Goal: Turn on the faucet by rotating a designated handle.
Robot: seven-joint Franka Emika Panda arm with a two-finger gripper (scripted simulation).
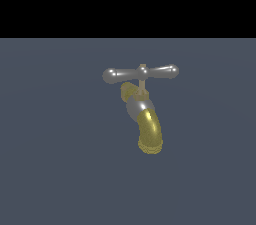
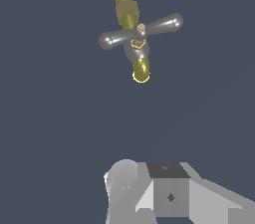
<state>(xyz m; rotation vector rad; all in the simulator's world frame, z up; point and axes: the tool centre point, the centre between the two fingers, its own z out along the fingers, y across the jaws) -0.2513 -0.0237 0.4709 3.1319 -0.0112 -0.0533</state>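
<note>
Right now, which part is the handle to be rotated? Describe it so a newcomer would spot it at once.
On the plain grey-blue surface stands one small faucet with a curved spout. Above its body, on a thin brass stem, sits the handle: a glossy silver crossbar lying level. Unlike the brass-tipped spout curving down, it has two tapered arms ending in rounded bulbs.

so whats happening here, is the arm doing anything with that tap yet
Not yet. The faucet stands alone on the dark surface, and its handle lies level across the thin brass stem with nothing touching it. The exterior view shows no arm at all. In the wrist view the gripper sits at the picture's edge, well apart from the faucet, looking at it from above. Whether the gripper is open or shut can't be told from this angle. The handle has not been grasped.
</note>
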